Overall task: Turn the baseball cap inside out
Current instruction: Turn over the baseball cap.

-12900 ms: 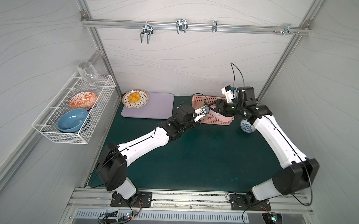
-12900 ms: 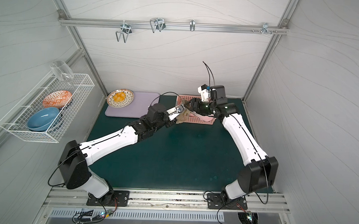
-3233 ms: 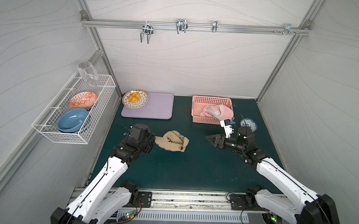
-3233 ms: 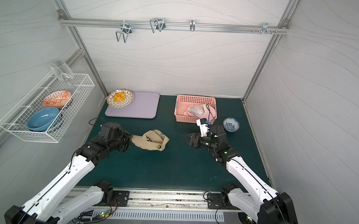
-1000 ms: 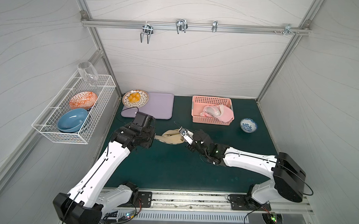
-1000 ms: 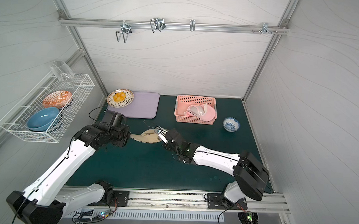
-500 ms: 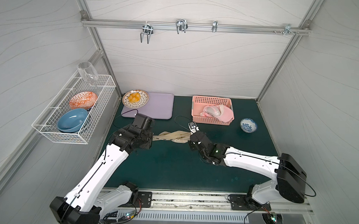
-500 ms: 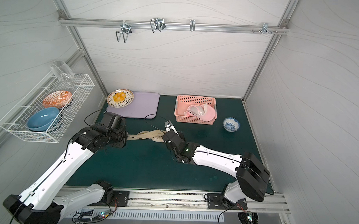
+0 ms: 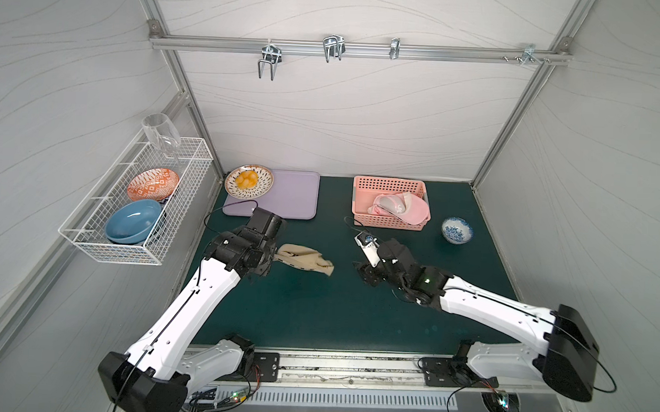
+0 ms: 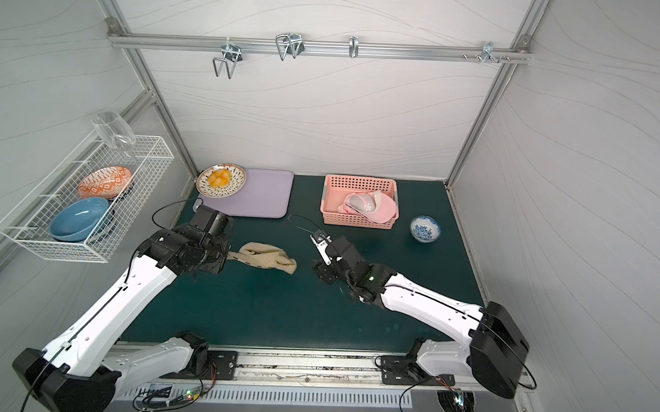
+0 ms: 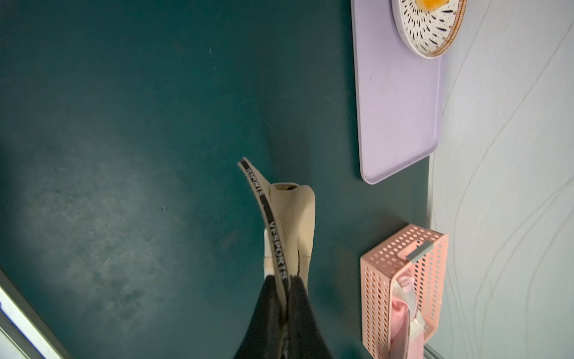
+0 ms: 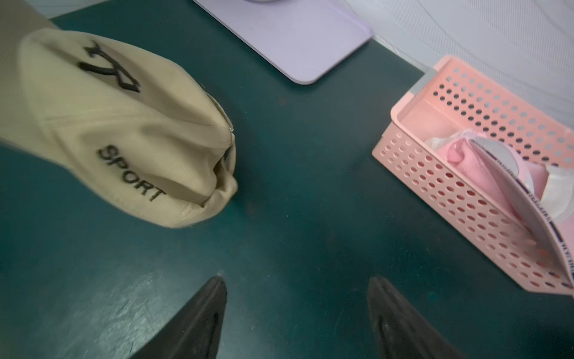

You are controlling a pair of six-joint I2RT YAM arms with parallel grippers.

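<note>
Over the green desk [image 9: 316,313], on the left arm's side, the crumpled beige baseball cap [image 9: 305,260] has its lettered band pinched in the tightly closed left claw [image 11: 287,281], while the right claw [image 12: 296,287] hangs nearby, spread wide and empty.

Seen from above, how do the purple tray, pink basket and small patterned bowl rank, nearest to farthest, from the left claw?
1. Purple tray, just behind the left gripper gripping the beige cap.
2. Pink basket, back middle.
3. Patterned bowl, right side.
</note>
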